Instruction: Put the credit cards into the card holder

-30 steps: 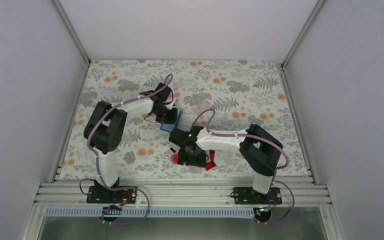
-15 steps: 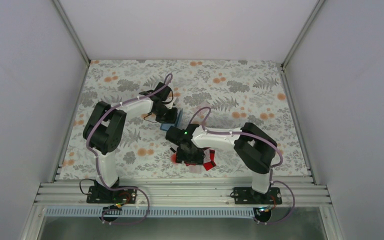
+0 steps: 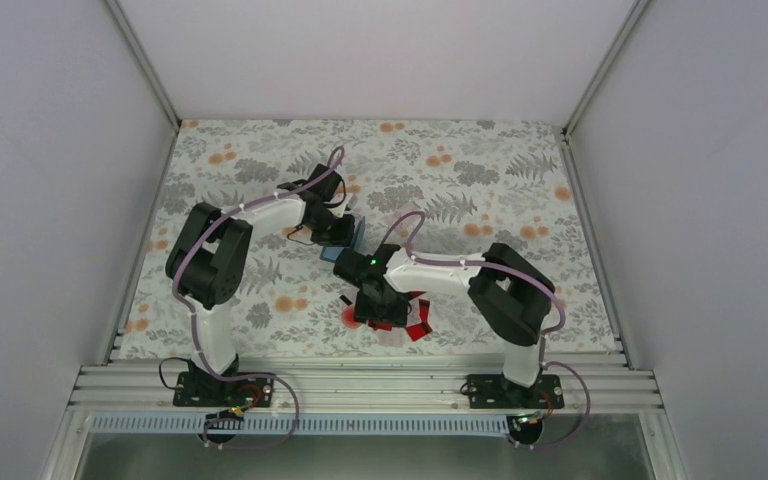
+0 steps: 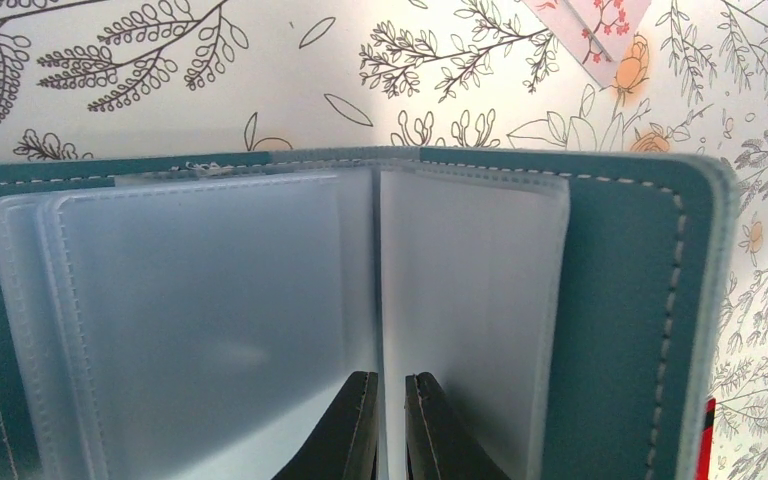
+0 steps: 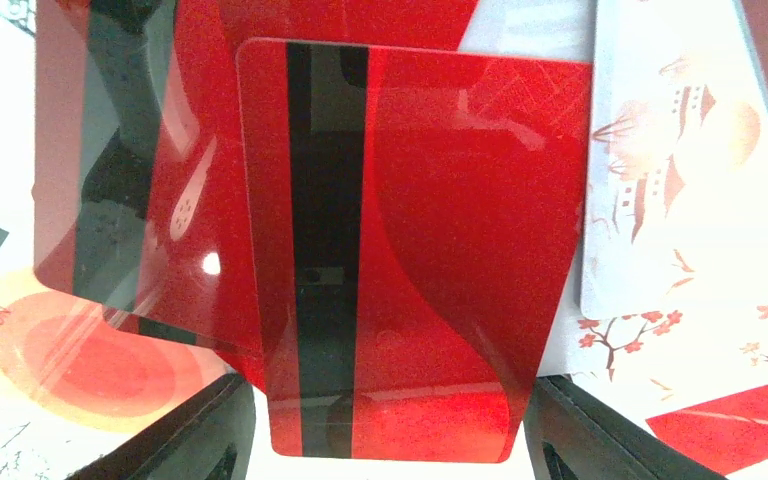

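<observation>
Plain pale walls (image 3: 50,150) enclose floral tabletop (image 3: 480,180).

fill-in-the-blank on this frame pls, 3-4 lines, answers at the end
1. The left gripper is pinched on a clear sleeve of the ____ card holder.
2. The right gripper has its jaws spread on either side of a ____ card.
3. That card's dark stripe runs along its ____ side in the right wrist view.

Answers: teal; red; left
</observation>
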Controlling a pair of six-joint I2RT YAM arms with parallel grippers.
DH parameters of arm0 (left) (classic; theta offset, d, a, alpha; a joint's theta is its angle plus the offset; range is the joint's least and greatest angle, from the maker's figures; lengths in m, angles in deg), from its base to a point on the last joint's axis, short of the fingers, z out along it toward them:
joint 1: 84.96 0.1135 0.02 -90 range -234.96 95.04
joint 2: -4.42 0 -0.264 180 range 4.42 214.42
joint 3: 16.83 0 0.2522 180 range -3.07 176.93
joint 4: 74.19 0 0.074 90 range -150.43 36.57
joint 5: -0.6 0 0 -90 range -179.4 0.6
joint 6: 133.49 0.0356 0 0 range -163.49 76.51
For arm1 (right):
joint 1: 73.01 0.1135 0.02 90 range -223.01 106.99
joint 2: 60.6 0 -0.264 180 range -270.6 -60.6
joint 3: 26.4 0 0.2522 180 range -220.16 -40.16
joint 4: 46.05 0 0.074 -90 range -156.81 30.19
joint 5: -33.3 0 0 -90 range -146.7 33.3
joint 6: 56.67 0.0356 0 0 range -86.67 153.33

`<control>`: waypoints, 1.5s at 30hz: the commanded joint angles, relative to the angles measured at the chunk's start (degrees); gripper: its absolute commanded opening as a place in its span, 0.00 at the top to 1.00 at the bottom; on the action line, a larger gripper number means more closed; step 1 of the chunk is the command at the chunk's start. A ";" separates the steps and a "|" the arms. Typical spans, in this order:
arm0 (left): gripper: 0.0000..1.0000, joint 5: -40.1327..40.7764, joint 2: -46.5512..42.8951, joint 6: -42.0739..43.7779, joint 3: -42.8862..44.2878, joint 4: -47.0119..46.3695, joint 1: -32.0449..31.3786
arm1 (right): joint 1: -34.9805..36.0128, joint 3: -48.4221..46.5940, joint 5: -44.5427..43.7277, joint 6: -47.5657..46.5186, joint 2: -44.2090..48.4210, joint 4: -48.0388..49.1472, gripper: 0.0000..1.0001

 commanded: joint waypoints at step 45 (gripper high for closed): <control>0.89 -3.15 0.33 -1.73 5.04 -0.25 0.10 | -15.82 -16.61 -5.43 -22.05 15.61 -0.87 0.50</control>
